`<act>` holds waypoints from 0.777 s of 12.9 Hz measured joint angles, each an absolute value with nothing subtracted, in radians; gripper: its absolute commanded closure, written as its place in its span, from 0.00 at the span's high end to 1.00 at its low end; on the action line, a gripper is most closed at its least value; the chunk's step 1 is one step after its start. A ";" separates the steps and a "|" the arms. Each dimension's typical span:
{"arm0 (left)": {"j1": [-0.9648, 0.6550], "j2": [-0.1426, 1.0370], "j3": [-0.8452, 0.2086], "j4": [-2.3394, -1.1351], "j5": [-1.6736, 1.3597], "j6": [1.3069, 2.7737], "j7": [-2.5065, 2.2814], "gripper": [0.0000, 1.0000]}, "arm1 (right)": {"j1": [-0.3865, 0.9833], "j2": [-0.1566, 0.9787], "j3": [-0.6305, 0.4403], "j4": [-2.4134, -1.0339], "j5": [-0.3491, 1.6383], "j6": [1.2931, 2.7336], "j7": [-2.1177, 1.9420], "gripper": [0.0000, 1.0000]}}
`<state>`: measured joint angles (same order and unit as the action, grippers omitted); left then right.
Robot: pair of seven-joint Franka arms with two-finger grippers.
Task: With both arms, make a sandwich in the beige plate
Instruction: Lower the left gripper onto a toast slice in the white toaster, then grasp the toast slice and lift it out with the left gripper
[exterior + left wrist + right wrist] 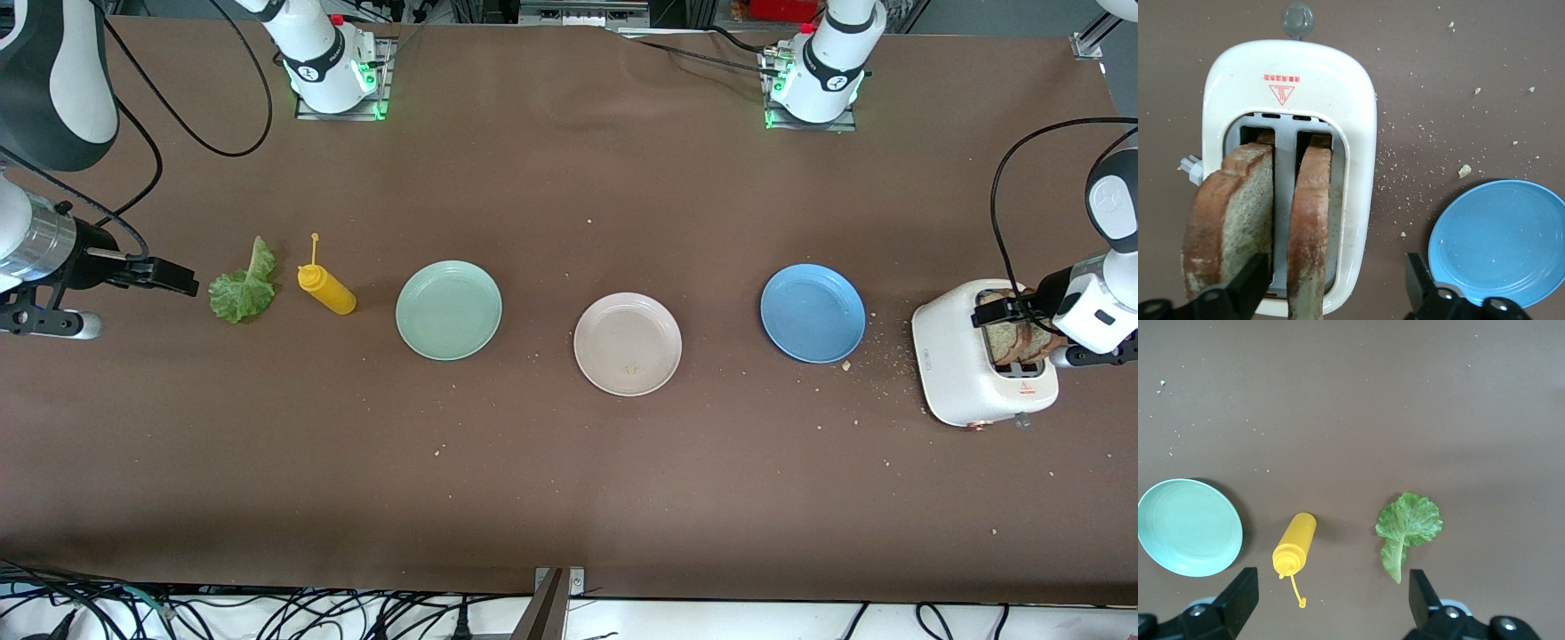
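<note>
The left gripper [1335, 283] hangs over the white two-slot toaster [960, 373], fingers spread around one brown bread slice [1310, 227]. The right gripper [1331, 600], fingers apart, waits over the crumb-strewn brown table [569, 498] near the green lettuce leaf [242, 289]. The round beige plate [628, 343] sits empty mid-table.

Glossy white plastic toaster [982, 364] at the frame's right edge is shining, its coarse speckled brown bread slices [1238, 213] showing rough against the matt brown tablecloth [569, 471].

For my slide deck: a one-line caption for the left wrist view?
Left gripper open around one of two bread slices standing in the white toaster, blue plate beside it.
</note>
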<state>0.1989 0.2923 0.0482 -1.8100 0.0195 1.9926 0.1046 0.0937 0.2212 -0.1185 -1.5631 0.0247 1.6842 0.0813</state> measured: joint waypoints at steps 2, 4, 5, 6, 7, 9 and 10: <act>0.205 0.297 0.048 -1.809 0.019 1.992 0.105 0.03 | 0.094 0.221 -0.119 -1.563 0.025 1.684 0.081 1.00; 0.224 0.298 0.049 -1.807 0.019 1.987 0.105 0.00 | 0.094 0.221 -0.119 -1.563 0.025 1.684 0.082 1.00; 0.234 0.298 0.049 -1.805 0.019 1.986 0.105 0.00 | 0.094 0.221 -0.119 -1.563 0.025 1.684 0.082 1.00; 0.242 0.298 0.049 -1.803 0.019 1.985 0.105 0.00 | 0.094 0.221 -0.119 -1.563 0.025 1.684 0.082 1.00; 0.247 0.298 0.049 -1.799 0.019 1.985 0.105 0.00 | 0.094 0.221 -0.119 -1.563 0.025 1.684 0.082 1.00; 0.248 0.298 0.049 -1.785 0.019 1.981 0.105 0.00 | 0.094 0.221 -0.119 -1.563 0.025 1.684 0.082 1.00; 0.248 0.298 0.048 -1.771 0.019 1.973 0.105 0.00 | 0.094 0.221 -0.119 -1.563 0.025 1.684 0.082 1.00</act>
